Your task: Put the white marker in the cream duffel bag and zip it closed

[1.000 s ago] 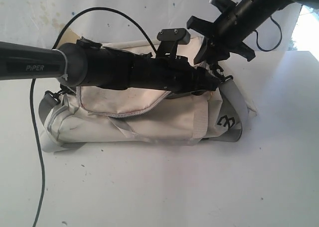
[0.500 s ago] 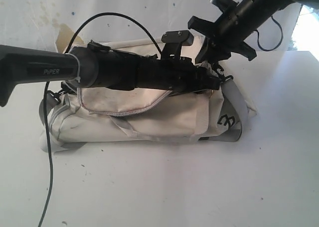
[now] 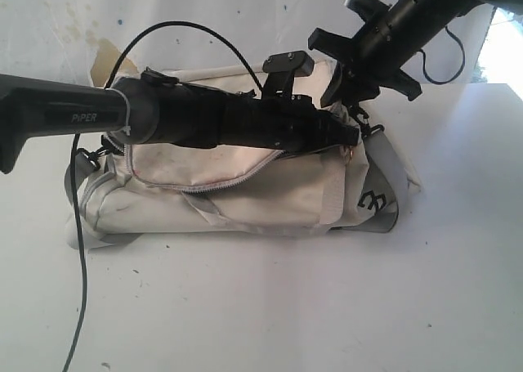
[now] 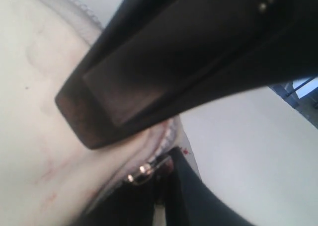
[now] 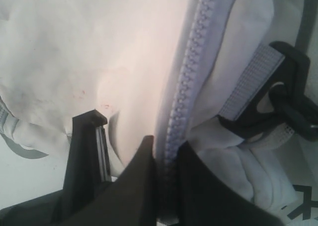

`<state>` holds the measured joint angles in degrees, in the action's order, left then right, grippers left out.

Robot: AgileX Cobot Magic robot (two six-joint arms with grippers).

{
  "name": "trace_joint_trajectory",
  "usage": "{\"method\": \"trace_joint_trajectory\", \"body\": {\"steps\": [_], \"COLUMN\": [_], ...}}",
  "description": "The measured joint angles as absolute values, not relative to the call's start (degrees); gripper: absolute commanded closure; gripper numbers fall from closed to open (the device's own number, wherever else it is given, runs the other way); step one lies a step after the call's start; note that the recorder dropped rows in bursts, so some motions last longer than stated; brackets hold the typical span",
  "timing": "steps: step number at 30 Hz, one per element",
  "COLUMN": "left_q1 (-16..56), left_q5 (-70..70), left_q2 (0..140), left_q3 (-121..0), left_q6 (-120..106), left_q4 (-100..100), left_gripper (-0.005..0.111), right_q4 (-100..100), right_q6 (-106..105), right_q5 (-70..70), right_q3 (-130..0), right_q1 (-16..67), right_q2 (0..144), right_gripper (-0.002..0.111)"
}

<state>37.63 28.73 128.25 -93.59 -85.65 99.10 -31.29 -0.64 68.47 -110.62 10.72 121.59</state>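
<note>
The cream duffel bag (image 3: 270, 196) is seen lying lengthwise on the white table (image 3: 261, 307), toward its far edge, with its black logo (image 3: 372, 199) turned to the near right. A curved grey zip line (image 3: 221, 184) is shown sagging across the bag's near face. The left arm is stretched low along the top of the bag from the table's left edge, and the left gripper (image 3: 350, 139) is placed at the bag's right end. Its fingers are brought together there, just beside a small coppery zip pull (image 4: 140, 170); whether the pull is actually nipped cannot be told, as the close view is blurred. The right arm is angled down from the far right corner, and the right gripper (image 5: 166, 151) is set on the same end of the bag from above. Its two dark fingers are pressed onto a fold of cream fabric, with the grey zipper (image 5: 186, 87) caught between them. Just beside that pinch, a grey webbing strap (image 5: 251, 82) is threaded through a black clip (image 5: 283, 102). A black cable (image 3: 78, 249) is hung down over the table's left side. Where the white marker lies cannot be told.
</note>
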Motion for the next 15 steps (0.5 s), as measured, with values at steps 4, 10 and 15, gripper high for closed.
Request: {"method": "trace_joint_trajectory", "body": {"steps": [4,10,15], "left_q1": [37.63,37.63,35.38], "left_q5": [28.73,31.5,41.23], "left_q2": [128.25,128.25,127.47], "left_q3": [-93.59,-93.59,-93.59], "left_q6": [-85.65,-85.53,-84.19], "left_q4": [99.1,98.08,93.39], "left_gripper": [0.106,0.106,0.106], "right_q4": [-31.29,-31.21,-31.31], "right_q6": [-0.64,-0.64,-0.64], "right_q5": [68.47,68.71,69.97], "right_q3": [-110.62,-110.62,-110.62], "right_q1": [10.72,10.72,10.72], "right_q2": [121.59,121.59,121.49], "right_gripper": [0.108,0.108,0.108]}}
